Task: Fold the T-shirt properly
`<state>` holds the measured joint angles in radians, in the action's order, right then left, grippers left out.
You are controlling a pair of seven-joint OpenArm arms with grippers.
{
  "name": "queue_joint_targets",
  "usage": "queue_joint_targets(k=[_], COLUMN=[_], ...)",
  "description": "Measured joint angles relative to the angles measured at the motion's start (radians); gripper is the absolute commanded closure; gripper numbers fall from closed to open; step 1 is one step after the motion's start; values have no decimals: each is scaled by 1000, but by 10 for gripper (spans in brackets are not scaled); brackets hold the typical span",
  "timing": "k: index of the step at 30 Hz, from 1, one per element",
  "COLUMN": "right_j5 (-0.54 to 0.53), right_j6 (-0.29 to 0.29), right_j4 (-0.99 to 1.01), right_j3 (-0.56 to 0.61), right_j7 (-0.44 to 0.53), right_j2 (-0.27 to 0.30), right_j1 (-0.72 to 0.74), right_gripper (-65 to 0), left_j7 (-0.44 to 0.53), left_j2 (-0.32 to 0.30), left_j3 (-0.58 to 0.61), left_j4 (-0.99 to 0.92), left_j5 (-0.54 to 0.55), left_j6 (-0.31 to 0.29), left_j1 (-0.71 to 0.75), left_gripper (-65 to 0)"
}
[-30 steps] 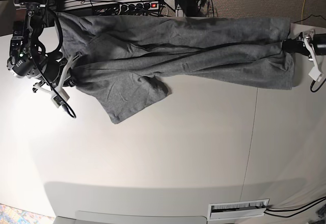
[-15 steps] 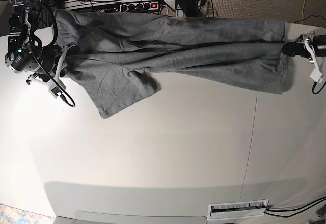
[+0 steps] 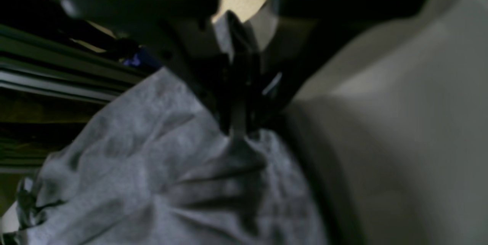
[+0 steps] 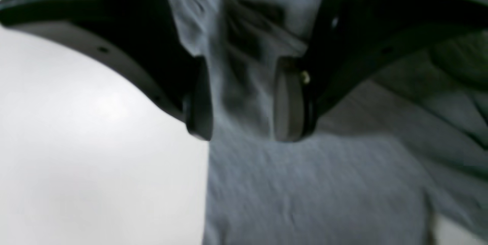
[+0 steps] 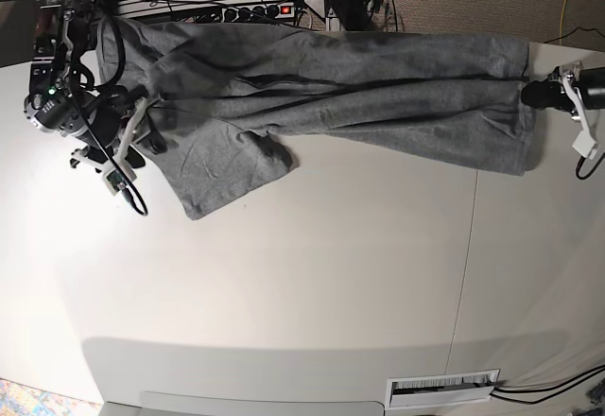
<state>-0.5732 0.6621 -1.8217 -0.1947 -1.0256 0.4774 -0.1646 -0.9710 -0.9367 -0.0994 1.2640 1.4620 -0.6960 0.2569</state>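
The T-shirt [image 5: 331, 90] stretches between both grippers — right gripper [image 4: 242, 100] straddling it.

T-shirt [image 5: 331, 80] spans table's [image 5: 302, 284] far edge; near half open. Power strip [image 5: 255, 9], cables crowd behind.

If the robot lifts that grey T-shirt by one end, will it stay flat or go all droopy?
Probably droopy: the T-shirt already bunches into folds where it is pinched in the left wrist view. It likely slides easily over the smooth table, and looks light, since it wrinkles everywhere.

Both wrist views blurred; T-shirt [image 5: 331, 85] cropped there.
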Motion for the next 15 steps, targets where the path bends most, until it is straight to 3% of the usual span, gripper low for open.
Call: queue_joint_targets(k=[5,8,12,15], right_j5=[120,184,246,262], right_j6=[0,0,1,-2], right_j4=[0,0,1,7], right_j3=[0,-1,-2,-3], right_j7=[126,168,169,182], right_j2=[-72,-79,-79,-79], right_j1=[4,8,42,78], right_gripper=[-274,-274,-274,-274], left_j7=[8,43,148,160], left_j2=[0,0,2,46], left_j3=[0,0,0,0], left_j4=[103,166,233,278], left_j5=[-1,-2,-89,-93], left_j6=[3,3,5,7], left_j1=[0,0,0,0], left_gripper=[-160,-160,-160,-160])
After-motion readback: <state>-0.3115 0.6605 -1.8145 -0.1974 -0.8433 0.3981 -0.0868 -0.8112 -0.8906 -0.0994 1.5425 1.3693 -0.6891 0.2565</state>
